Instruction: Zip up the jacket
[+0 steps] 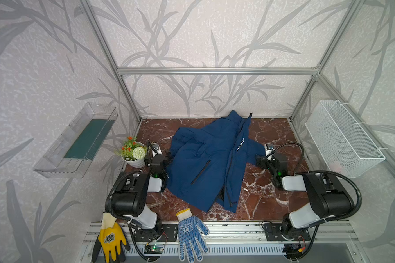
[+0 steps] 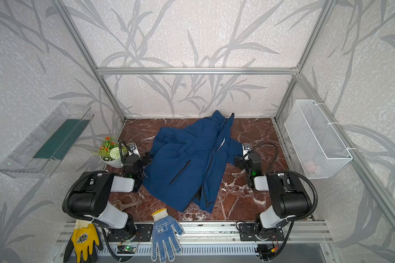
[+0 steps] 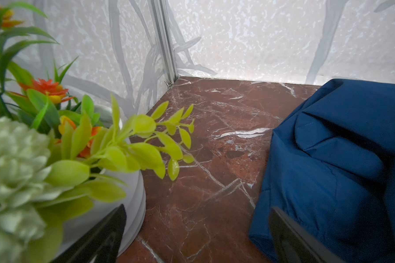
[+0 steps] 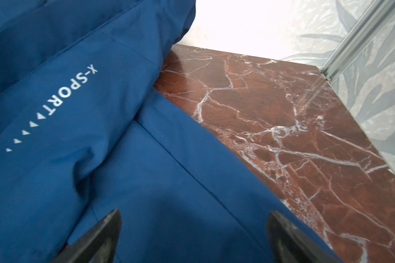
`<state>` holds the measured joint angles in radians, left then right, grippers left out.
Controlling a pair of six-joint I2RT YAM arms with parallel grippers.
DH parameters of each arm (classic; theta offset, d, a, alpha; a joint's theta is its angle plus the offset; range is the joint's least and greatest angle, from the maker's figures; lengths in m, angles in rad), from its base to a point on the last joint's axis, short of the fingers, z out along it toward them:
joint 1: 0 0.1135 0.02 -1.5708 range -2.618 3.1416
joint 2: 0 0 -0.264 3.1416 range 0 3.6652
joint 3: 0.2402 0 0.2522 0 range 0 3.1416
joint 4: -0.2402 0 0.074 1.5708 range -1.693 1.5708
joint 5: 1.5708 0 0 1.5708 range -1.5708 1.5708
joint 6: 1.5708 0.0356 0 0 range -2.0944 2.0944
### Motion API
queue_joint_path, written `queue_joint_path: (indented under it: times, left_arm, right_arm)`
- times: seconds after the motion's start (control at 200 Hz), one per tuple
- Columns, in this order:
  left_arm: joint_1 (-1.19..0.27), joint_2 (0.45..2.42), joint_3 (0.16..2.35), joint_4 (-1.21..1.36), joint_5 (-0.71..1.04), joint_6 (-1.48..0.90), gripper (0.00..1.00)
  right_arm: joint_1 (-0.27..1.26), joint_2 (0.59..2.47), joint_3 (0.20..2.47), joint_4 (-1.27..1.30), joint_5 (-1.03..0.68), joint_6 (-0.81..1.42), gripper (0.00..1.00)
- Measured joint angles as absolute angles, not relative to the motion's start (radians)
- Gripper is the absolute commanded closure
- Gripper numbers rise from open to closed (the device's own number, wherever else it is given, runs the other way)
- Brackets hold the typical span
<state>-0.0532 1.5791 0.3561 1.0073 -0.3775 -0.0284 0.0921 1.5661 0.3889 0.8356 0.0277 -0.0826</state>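
The navy jacket [image 1: 205, 159] [image 2: 185, 159] lies spread on the marble table, collar toward the back wall. Its dark front zipper [image 1: 232, 173] runs down to the near hem, where the two front edges gape. A slanted pocket zipper [image 1: 201, 172] shows on the left panel. My left gripper [image 1: 167, 157] [image 3: 197, 208] stands open at the jacket's left edge, over bare marble, with the fabric [image 3: 340, 159] beside one finger. My right gripper [image 1: 259, 161] [image 4: 195, 213] is open at the right edge, over the sleeve fabric [image 4: 100, 159] below the white X-SPORT lettering [image 4: 62, 95]. Neither holds anything.
A potted artificial plant [image 1: 134, 152] [image 3: 32, 148] stands close to my left gripper. A blue-dotted glove [image 1: 191, 234] and a yellow-and-black glove [image 1: 111, 239] lie on the front rail. A brown tool [image 1: 155, 203] lies near the left arm. A white wire basket [image 1: 342, 136] and a clear tray [image 1: 78, 141] hang on the side walls.
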Motion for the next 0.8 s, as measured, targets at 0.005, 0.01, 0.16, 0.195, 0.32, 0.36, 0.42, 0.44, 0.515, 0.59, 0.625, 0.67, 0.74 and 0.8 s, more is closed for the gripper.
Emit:
queue_joint_path:
  times: [0.005,0.01,0.16,0.195,0.32,0.36,0.42,0.44,0.515,0.59,0.625,0.67,0.74,0.8]
  left_arm:
    - [-0.053,1.579,0.356,1.007,-0.377,-0.028,0.01]
    - [-0.053,1.579,0.356,1.007,-0.377,-0.028,0.01]
    - [-0.053,1.579,0.356,1.007,-0.377,-0.028,0.01]
    - [-0.053,1.579,0.356,1.007,-0.377,-0.028,0.01]
    - [-0.053,1.579,0.356,1.007,-0.377,-0.028,0.01]
    - [-0.053,1.579,0.356,1.007,-0.377,-0.028,0.01]
    - [-0.053,1.579,0.356,1.007,-0.377,-0.028,0.01]
    - [-0.053,1.579,0.356,1.007,-0.377,-0.028,0.01]
    - [-0.053,1.579,0.356,1.007,-0.377,-0.028,0.01]
    - [-0.053,1.579,0.356,1.007,-0.377,-0.028,0.01]
    - [-0.053,1.579,0.356,1.007,-0.377,-0.028,0.01]
    - [-0.053,1.579,0.356,1.007,-0.377,-0.030,0.05]
    - [-0.054,1.579,0.356,1.007,-0.388,-0.030,0.08]
    - [-0.059,1.579,0.356,1.006,-0.400,-0.030,0.03]
  right_arm:
    - [0.092,1.566,0.389,0.836,0.026,-0.083,0.01]
    - [0.092,1.566,0.389,0.836,0.026,-0.083,0.01]
    - [0.091,1.565,0.391,0.835,0.011,-0.083,0.01]
    - [0.091,1.565,0.391,0.836,0.008,-0.083,0.01]
    - [0.091,1.565,0.391,0.835,0.002,-0.083,0.01]
    - [0.091,1.565,0.391,0.836,-0.001,-0.083,0.01]
    - [0.091,1.565,0.391,0.835,-0.001,-0.083,0.01]
    - [0.091,1.565,0.391,0.835,-0.002,-0.083,0.01]
    - [0.091,1.565,0.391,0.835,-0.002,-0.083,0.01]
    - [0.091,1.565,0.391,0.835,-0.002,-0.083,0.01]
    - [0.091,1.565,0.391,0.835,-0.002,-0.083,0.01]
    - [0.091,1.565,0.391,0.835,-0.002,-0.083,0.01]
    - [0.091,1.564,0.391,0.835,-0.002,-0.082,0.01]
    - [0.093,1.557,0.391,0.835,0.002,-0.083,0.01]
